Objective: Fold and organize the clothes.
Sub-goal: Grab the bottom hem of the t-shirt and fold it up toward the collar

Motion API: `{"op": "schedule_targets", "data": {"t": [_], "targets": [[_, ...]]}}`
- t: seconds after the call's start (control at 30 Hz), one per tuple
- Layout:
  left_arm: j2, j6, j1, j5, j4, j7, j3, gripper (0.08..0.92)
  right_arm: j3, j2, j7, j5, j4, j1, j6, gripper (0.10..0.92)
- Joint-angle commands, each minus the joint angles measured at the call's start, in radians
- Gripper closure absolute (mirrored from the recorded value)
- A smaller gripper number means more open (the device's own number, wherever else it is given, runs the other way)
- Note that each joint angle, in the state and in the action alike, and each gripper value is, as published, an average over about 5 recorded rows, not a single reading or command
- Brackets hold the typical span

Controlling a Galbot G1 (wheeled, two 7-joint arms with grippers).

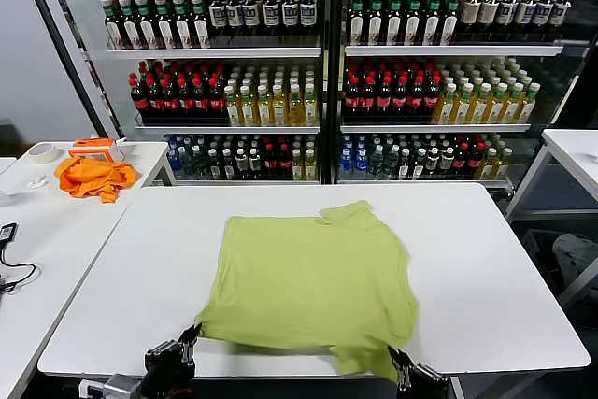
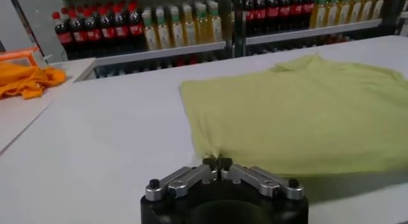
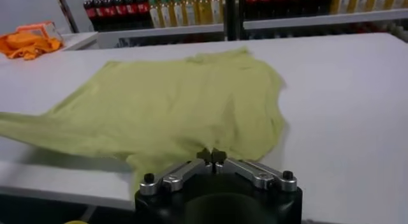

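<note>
Where the smooth white table [image 1: 486, 296] meets its near edge, both grippers — left gripper [image 2: 217, 163] and right gripper [image 3: 211, 157] — pinch a hem corner and the near shoulder of the T-shirt [image 1: 308, 277], thin, soft, yellow-green, lying rumpled mid-table.

Main white desk [image 1: 495, 268] | yellow-green T-shirt [image 1: 313, 282] lies on it, spread out, near edge at front rim | side desk [image 1: 47, 231] to left | orange cloth [image 1: 92, 177], tape roll [image 1: 42, 152], black cable [image 1: 11, 268] on it
</note>
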Motion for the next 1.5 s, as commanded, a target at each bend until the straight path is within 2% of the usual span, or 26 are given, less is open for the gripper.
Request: {"op": "schedule_targets", "data": {"t": [0.03,0.2,0.33,0.7,0.9,1.03,1.33,1.5], "targets": [[0.019,0.001,-0.157,-0.064,0.071,0.012,0.022,0.918,0.01,-0.002,0.012,0.031,-0.032,0.135,-0.02,0.921],[0.014,0.003,-0.339,-0.107,0.18,0.001,0.118,0.918,-0.025,-0.016,0.024,0.086,-0.124,0.267,-0.054,0.921],[0.017,-0.007,-0.43,-0.11,0.277,0.013,0.167,0.918,-0.045,-0.014,0.02,0.102,-0.195,0.34,-0.064,0.921],[-0.001,-0.015,-0.577,-0.095,0.449,0.045,0.247,0.918,-0.108,-0.003,-0.002,0.1,-0.328,0.479,-0.087,0.921],[0.002,-0.019,-0.599,-0.086,0.494,0.061,0.263,0.918,-0.126,0.011,-0.005,0.098,-0.354,0.491,-0.091,0.917],[-0.005,-0.02,-0.612,-0.072,0.522,0.064,0.275,0.892,-0.133,0.022,-0.003,0.087,-0.365,0.49,-0.092,0.847],[-0.038,-0.026,-0.652,-0.03,0.61,0.063,0.272,0.646,-0.098,0.063,-0.018,0.044,-0.379,0.48,-0.072,0.588],[-0.011,-0.031,-0.616,-0.085,0.529,0.068,0.222,0.499,-0.007,0.027,-0.032,0.049,-0.293,0.376,-0.076,0.449]]}}
